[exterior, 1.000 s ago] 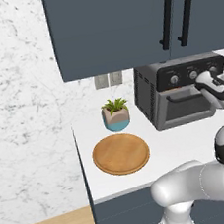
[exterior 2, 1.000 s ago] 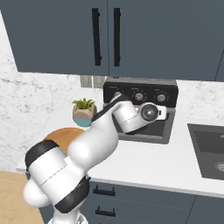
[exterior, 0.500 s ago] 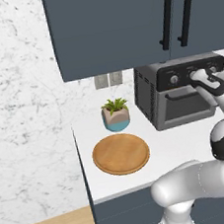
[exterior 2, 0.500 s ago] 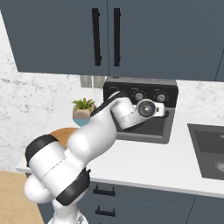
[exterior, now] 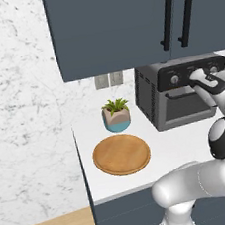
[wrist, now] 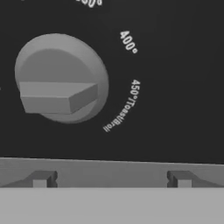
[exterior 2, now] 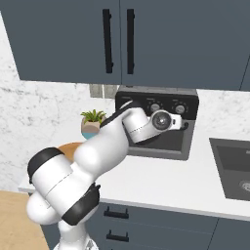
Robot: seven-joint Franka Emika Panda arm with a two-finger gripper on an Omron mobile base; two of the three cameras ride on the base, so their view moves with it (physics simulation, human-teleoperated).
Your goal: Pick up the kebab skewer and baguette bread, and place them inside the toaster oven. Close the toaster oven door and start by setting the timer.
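Since the earlier frame the hand has crept closer to the control panel of the toaster oven [exterior: 182,96], which sits at the back of the counter [exterior: 174,152] with its door [exterior 2: 168,139] shut. The gripper [exterior: 196,76], fingers spread wide and holding nothing, faces a knob [wrist: 61,78] marked with temperatures up to 450, so probably not the timer. Judged step: setting the timer. Next it must find the timer knob, close on it and turn. The wooden plate [exterior: 121,154] lies bare beside the potted plant [exterior: 116,115].

Dark toaster oven [exterior: 170,108] on counter, door [exterior: 186,106] shut.
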